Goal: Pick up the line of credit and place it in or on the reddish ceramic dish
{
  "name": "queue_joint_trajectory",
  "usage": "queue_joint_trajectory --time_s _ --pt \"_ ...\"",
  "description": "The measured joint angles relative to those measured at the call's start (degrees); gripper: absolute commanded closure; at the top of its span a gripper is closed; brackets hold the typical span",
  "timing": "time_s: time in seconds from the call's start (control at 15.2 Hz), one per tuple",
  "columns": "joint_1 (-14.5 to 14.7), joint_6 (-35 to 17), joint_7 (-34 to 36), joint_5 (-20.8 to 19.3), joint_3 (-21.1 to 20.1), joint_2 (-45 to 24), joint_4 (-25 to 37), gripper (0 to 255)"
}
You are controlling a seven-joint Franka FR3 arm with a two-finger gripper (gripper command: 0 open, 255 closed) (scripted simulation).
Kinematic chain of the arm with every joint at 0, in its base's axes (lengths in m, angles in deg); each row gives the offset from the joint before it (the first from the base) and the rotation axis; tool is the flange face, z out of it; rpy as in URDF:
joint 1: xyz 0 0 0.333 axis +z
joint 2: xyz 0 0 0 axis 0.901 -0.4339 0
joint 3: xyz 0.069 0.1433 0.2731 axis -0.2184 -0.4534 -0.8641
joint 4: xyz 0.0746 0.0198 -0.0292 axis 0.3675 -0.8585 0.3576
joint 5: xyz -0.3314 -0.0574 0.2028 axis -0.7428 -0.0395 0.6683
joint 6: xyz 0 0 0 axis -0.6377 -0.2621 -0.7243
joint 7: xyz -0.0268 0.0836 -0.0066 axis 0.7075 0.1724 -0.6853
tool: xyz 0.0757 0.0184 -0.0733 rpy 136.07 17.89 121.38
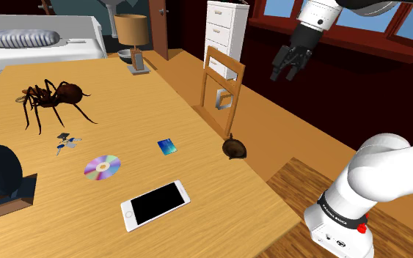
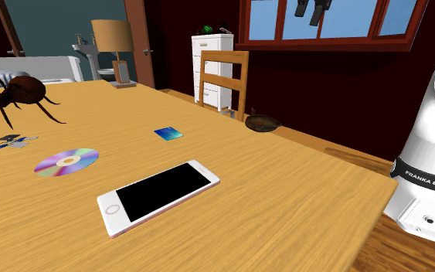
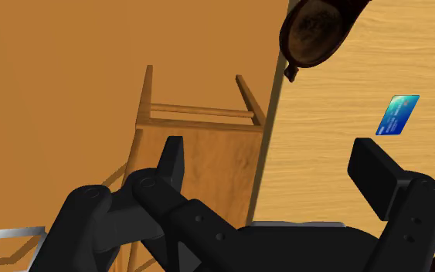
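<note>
Fingers (image 3: 175,162) wide apart, empty; gripper (image 1: 289,64) high over the chair (image 1: 219,80), off the table (image 1: 197,110). Approach step: the blue card (image 1: 167,146) lies flat on the table, near the dark reddish-brown dish (image 1: 234,149) at its edge. Next move: swing over the card, then descend.

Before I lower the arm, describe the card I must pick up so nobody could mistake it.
Start at the big wooden table and find the dark brown dish at its edge by the chair. Left of it in the shoulder view, the card lies flat on bare wood. It is a small blue rectangle, far smaller than the white phone, unlike the round shiny disc.
</note>
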Motion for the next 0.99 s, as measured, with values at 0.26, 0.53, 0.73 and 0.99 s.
queue_joint_trajectory --time_s 0.26,0.53,0.73,0.99 --pt "0.67 -1.80 2.10 0.96 -2.13 -2.90 0.25 0" --pt "2.00 -5.23 6.48 2.68 -6.37 -8.60 1.00 0" --pt "2.76 -7.75 9.56 3.55 -9.28 -13.51 2.22 0" --pt "3.71 -10.80 14.06 4.22 -13.26 -20.65 4.75 0"
